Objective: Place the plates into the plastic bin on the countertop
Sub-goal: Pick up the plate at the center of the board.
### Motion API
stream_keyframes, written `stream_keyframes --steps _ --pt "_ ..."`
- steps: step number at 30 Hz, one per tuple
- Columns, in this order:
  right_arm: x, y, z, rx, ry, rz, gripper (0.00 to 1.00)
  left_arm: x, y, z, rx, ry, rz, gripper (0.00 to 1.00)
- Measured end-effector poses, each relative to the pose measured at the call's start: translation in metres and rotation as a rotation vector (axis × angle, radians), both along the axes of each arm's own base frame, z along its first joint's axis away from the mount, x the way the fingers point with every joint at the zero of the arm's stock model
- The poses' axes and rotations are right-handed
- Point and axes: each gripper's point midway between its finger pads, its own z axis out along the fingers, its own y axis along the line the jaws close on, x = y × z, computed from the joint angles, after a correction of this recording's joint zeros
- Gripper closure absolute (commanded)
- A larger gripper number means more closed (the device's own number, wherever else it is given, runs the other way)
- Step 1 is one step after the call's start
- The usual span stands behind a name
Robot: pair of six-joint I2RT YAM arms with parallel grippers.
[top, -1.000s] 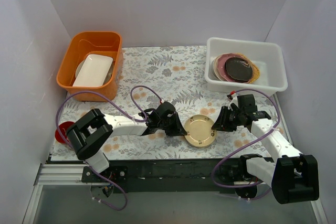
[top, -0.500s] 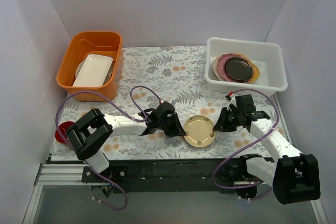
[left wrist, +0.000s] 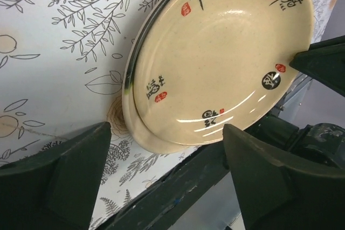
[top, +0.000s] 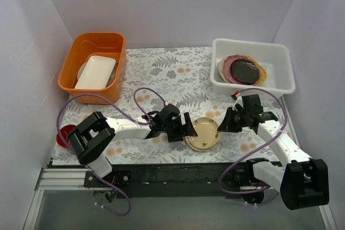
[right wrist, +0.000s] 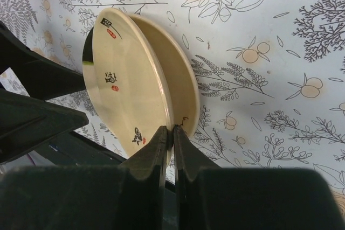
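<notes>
The right gripper [right wrist: 172,133] was held low, clamped on the rim of the tilted cream plate [top: 204,133] near the front edge of the countertop [top: 178,79]. The left gripper [top: 188,127] was spread apart beside it.

Plain pale lilac walls [top: 161,9] close in the back and both sides.

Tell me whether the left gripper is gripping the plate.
No: the left gripper stands open, its fingers wide apart beside the plate.
</notes>
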Motion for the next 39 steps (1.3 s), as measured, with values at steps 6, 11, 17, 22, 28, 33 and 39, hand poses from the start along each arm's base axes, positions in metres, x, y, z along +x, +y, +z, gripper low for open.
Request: stream_keyframes --steps 6,11,17,22,28,33,39 --pt "-0.001 0.002 0.003 0.011 -0.003 0.005 0.87 0.005 -0.001 0.021 -0.036 -0.045 0.02 0.02" --pt "-0.002 0.002 0.005 0.015 -0.001 0.004 0.89 0.01 -0.001 0.045 -0.085 -0.096 0.04 0.02" --pt "-0.001 0.003 0.007 0.021 -0.003 0.0 0.92 0.012 0.002 0.043 -0.075 -0.102 0.056 0.02" --pt "-0.001 0.003 0.01 0.027 -0.009 -0.005 0.94 0.013 0.009 0.036 -0.043 -0.096 0.078 0.02" --pt "0.007 0.005 0.021 0.032 -0.036 -0.004 0.99 0.015 0.014 0.039 -0.029 -0.106 0.101 0.02" --pt "0.015 0.006 0.031 0.036 -0.066 -0.005 0.99 0.017 0.015 0.055 -0.063 -0.13 0.126 0.02" --pt "0.024 0.005 0.041 0.028 -0.092 -0.014 0.99 0.017 0.019 0.074 -0.105 -0.162 0.141 0.02"
